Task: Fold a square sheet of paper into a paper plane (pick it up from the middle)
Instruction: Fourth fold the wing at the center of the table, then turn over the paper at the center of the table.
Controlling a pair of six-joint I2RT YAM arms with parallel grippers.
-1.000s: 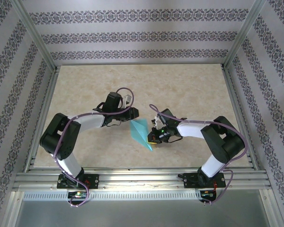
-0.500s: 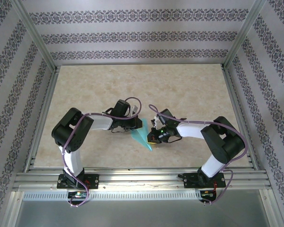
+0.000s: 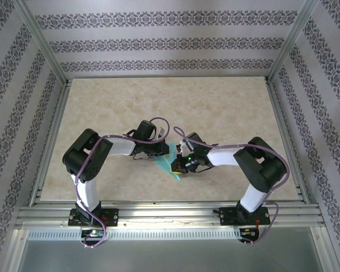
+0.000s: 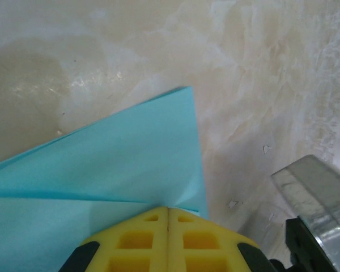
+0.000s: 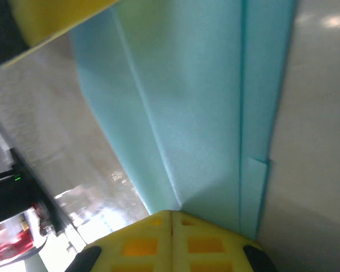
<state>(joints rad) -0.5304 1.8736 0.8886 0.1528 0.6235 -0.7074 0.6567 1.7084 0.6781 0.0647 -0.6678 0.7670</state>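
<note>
Paper (image 3: 170, 165): a folded teal shape is held between the two grippers, near the middle of the table (image 3: 226, 107), with a pointed tip directed at the near edge. Whether it touches the table cannot be told.
Left gripper (image 3: 165, 151): the yellow pads are pressed together and clamped on the paper's left edge. In the left wrist view a creased flap is seen running out from between them to a sharp corner.
Right gripper (image 3: 179, 165): the pads are closed on the paper's right side. In the right wrist view long fold lines and a layered edge are seen.
Spacing: the grippers are set close together, on opposite sides of the paper.
</note>
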